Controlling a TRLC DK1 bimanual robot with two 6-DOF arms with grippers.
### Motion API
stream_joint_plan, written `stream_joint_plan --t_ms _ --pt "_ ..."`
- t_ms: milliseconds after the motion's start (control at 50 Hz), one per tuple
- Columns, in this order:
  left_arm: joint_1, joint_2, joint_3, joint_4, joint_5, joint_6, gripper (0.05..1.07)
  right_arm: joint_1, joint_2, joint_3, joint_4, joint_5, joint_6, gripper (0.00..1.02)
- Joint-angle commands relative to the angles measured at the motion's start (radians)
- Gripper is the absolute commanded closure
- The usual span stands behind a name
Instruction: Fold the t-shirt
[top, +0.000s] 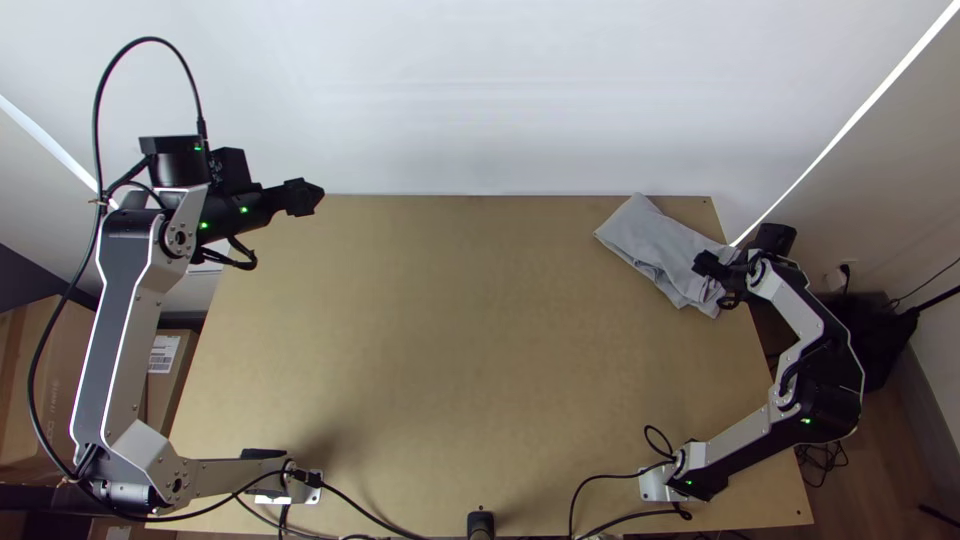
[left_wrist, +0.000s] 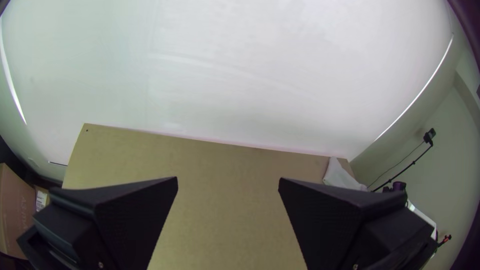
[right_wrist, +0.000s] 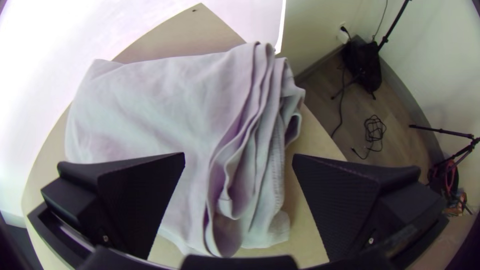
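T-shirt (top: 650, 240) in a layered bundle at the worktop's (top: 450, 350) far-right corner; looks like late folding or tidy-up.
Right gripper (right_wrist: 239, 155) is over the bundle's end by the right edge, fingers spread, no cloth held; left gripper (left_wrist: 228, 179) is by the far-left corner, also released and empty. Next, I'd pinch the ruffled layers together and square them, or pull the bundle inward for room. Risk: catching one layer only. White wall (top: 500, 100) tight behind the far edge; black cable (top: 590, 485) along the near edge.
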Motion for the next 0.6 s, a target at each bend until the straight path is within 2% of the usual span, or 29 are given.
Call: stream_joint_plan --t_ms 0,360,480,580 --pt "0.037 -0.036 -0.017 0.009 0.033 0.014 0.1 -0.001 0.007 -0.026 0.004 0.066 -0.014 0.03" --pt "0.104 -0.082 -0.054 0.011 0.094 0.032 0.1 -0.03 -0.222 -0.158 -0.029 0.152 -0.054 0.03" --pt "0.115 -0.111 -0.083 0.012 0.105 0.035 0.1 -0.03 -0.328 -0.211 -0.038 0.219 -0.082 0.03" --pt "0.126 -0.136 -0.117 0.023 0.107 0.038 0.1 -0.036 -0.412 -0.222 -0.067 0.225 -0.105 0.03"
